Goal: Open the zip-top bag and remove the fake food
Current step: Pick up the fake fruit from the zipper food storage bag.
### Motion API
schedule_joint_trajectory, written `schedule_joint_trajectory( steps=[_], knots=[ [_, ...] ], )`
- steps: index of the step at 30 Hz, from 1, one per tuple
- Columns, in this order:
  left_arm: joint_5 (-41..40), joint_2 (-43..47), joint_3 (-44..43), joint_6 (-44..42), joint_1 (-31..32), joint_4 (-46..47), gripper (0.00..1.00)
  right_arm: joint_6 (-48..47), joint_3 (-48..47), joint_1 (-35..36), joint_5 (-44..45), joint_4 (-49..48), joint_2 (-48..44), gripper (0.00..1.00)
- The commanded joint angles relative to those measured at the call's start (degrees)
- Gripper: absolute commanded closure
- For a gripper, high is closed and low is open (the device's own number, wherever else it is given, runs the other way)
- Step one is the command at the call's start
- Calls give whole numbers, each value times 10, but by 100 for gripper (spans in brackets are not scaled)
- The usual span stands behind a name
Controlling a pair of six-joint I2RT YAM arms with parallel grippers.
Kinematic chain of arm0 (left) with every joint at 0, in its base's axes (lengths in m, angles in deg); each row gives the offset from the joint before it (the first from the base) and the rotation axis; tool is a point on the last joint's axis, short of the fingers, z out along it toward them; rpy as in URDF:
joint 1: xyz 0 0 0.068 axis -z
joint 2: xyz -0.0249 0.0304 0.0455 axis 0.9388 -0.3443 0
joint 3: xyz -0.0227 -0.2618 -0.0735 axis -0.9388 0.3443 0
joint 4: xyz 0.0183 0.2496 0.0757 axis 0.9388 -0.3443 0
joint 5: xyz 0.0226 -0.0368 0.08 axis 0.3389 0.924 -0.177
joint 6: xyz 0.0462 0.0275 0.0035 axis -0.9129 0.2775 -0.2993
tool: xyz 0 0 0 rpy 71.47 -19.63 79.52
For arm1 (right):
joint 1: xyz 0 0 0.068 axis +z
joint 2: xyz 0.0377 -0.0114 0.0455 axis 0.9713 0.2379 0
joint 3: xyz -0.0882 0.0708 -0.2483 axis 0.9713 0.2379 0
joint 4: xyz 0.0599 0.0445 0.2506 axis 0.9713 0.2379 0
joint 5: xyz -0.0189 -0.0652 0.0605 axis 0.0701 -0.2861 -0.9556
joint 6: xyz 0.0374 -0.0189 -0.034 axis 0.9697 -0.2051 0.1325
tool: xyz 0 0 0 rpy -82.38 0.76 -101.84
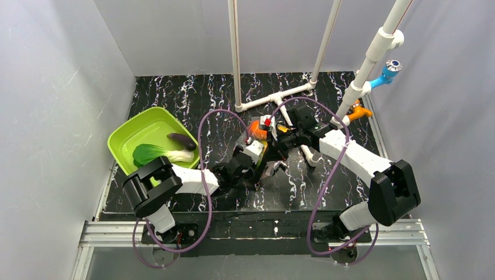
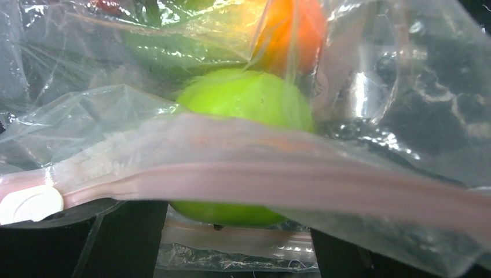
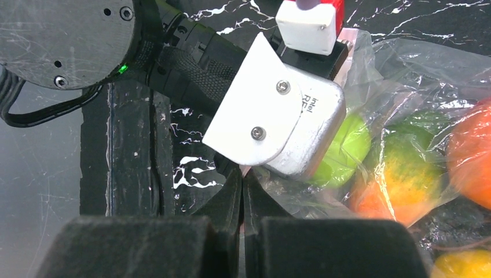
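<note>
Pinkish zip strip (image 2: 289, 185) of the clear zip-top bag (image 2: 405, 87) crosses green round fruit (image 2: 243, 98).

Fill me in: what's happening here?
The right pincer is shut on an edge of the zip-top bag at mid-table. The left pincer, open, reaches into the bag's mouth with the green round fruit between its fingers, not clearly gripped. The bok choy and eggplant lie in the lime-green tray; the orange is in the bag.
</note>
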Motion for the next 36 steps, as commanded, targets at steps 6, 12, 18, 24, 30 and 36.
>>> schedule_joint_trajectory(
  steps=[6,12,18,24,30,36],
  knots=[
    [69,126,23,8,-4,-73,81,-10,-3,4,-23,6,-8,99],
    [121,199,18,36,-4,-163,93,-11,-4,3,-22,8,-9,99],
    [128,252,40,62,-4,-195,99,-11,-4,3,-23,8,-9,99],
    [143,279,55,79,-4,-212,100,-11,-4,2,-21,8,-9,99],
    [145,345,62,91,-4,-251,100,-11,-4,0,-22,7,-9,99],
    [139,392,56,125,-5,-303,100,-11,-4,0,-22,8,-10,99]
  ],
)
